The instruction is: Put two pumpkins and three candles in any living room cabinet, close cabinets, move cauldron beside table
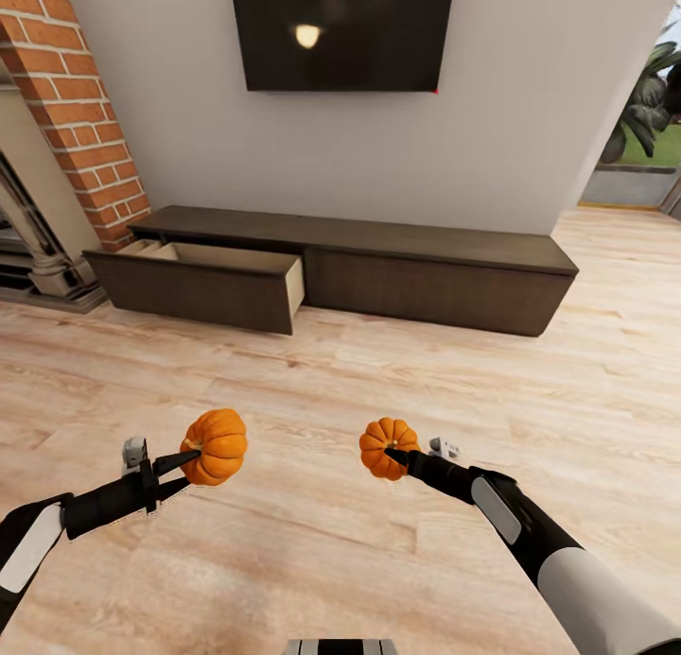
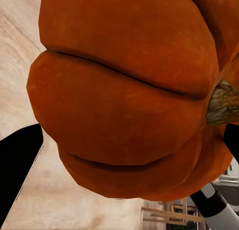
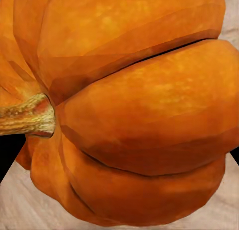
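pumpkins (image 1: pixel 216 445) – 2 | cabinet (image 1: pixel 378 267) – 1 | TV (image 1: pixel 340 31) – 1

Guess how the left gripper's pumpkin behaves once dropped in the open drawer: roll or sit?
The pumpkin in the left gripper looks rigid, holding its shape. Round and ribbed, it may wobble, then probably settles on its flattened base. The open drawer has walls that should stop any roll.

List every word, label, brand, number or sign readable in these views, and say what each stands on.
None: no readable text in any view.
The dark wall screen bears no logo or lettering, just a light's reflection.
The cabinet fronts are plain.
The pumpkins, held in the left gripper and right gripper, carry no markings.
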Controlling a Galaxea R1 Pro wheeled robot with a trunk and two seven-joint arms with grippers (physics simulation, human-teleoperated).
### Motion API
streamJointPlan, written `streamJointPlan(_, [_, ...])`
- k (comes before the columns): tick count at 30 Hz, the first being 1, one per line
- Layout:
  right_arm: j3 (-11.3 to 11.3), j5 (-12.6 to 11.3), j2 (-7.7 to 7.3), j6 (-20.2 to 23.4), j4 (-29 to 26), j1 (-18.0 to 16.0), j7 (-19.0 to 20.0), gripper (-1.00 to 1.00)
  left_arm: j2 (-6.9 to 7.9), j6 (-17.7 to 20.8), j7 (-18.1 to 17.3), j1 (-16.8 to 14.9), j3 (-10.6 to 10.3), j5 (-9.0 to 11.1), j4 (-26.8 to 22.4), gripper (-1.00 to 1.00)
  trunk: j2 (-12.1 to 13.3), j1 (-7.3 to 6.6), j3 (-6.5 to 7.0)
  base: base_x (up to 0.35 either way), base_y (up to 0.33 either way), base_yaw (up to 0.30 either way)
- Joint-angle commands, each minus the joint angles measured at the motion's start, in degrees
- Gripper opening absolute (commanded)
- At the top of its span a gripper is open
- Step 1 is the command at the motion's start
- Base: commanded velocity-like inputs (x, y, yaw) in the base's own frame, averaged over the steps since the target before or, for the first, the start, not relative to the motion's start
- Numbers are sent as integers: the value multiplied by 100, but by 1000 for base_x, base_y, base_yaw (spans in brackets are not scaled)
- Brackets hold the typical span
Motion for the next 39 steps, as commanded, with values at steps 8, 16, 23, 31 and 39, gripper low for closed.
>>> streamJointPlan(8, [17, -65, -5, 23, -9, -4, -16, -100, -1, 54, -11, -6, 7, 63, -1, -100, -2, 2, -4, 303, 137, 90])
streamJointPlan(16, [17, -65, -1, 25, -9, -4, -16, -100, -1, 54, -11, -5, 7, 65, -1, -100, -2, 2, -4, 283, 167, 271])
streamJointPlan(23, [17, -64, -1, 25, -9, -4, -16, -100, -1, 54, -11, -6, 7, 67, -1, -100, -2, 2, -4, 234, 216, 277])
streamJointPlan(31, [17, -64, -1, 25, -9, -4, -16, -100, -1, 54, -11, -6, 7, 65, -1, -100, -2, 2, -4, 214, 231, 277])
streamJointPlan(39, [17, -64, -1, 24, -9, -4, -16, -100, -1, 54, -11, -6, 7, 63, -1, -100, -2, 2, -4, 219, 232, 277])
